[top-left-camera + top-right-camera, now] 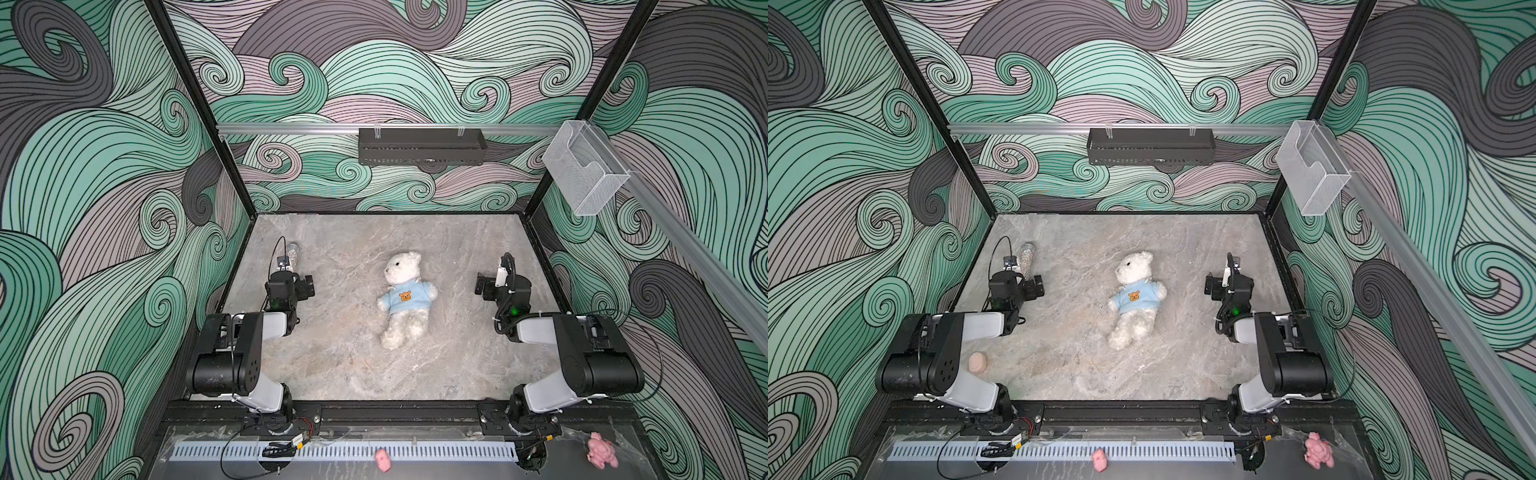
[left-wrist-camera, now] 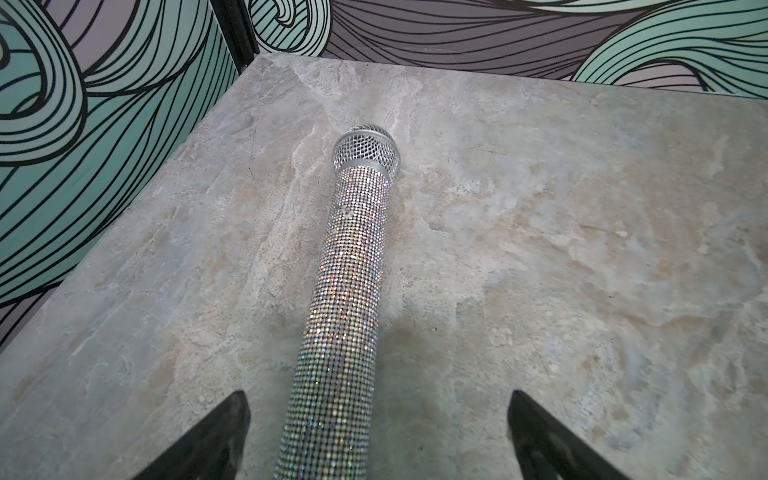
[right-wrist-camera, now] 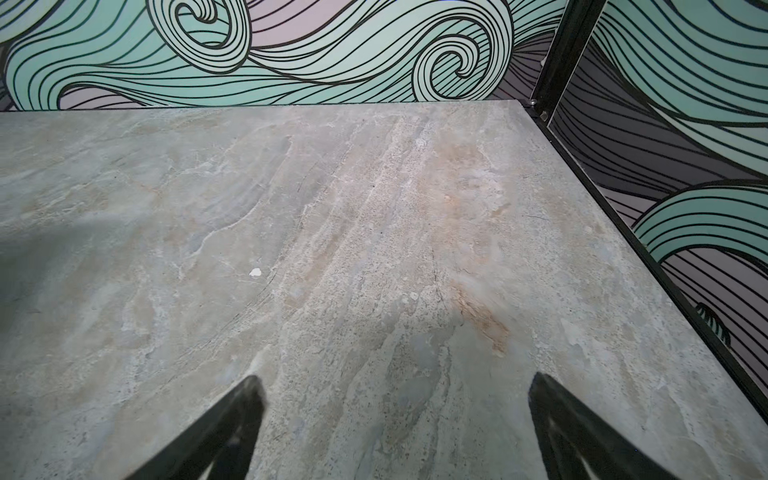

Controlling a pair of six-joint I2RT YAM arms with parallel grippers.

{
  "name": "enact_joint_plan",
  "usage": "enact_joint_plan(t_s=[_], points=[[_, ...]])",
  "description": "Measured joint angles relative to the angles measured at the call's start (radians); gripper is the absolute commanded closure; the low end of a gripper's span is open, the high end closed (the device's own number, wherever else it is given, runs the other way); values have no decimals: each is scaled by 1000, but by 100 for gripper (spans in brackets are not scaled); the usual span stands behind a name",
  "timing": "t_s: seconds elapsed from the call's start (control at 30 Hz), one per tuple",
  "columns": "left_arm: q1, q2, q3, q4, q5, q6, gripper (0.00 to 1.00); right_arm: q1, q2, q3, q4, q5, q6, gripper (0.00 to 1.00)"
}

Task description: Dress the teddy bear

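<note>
Bear: the teddy bear (image 1: 401, 270) lies face-up in the middle of the desk (image 1: 457, 257), well apart from both arms.
Clothing: a light blue shirt (image 1: 405, 300) covers its body, and both sleeves look filled.
Left hand (image 2: 378, 398): spread, pinching nothing; a glittery microphone (image 2: 353, 270) lies on the desk below it.
Right hand (image 3: 397, 378): spread and empty, over bare desk.
Remaining: I judge nothing; the dressing looks finished.

Teddy bear (image 1: 405, 299) on table (image 1: 353, 365) centre, microphone (image 1: 1026, 259) at far left, well apart.
</note>
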Motion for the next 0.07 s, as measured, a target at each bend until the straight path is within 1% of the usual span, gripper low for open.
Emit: enact_joint_plan(t_s=[0.07], points=[[0, 0, 0, 1, 1, 0, 1, 0, 0, 0, 0, -4, 0, 1]])
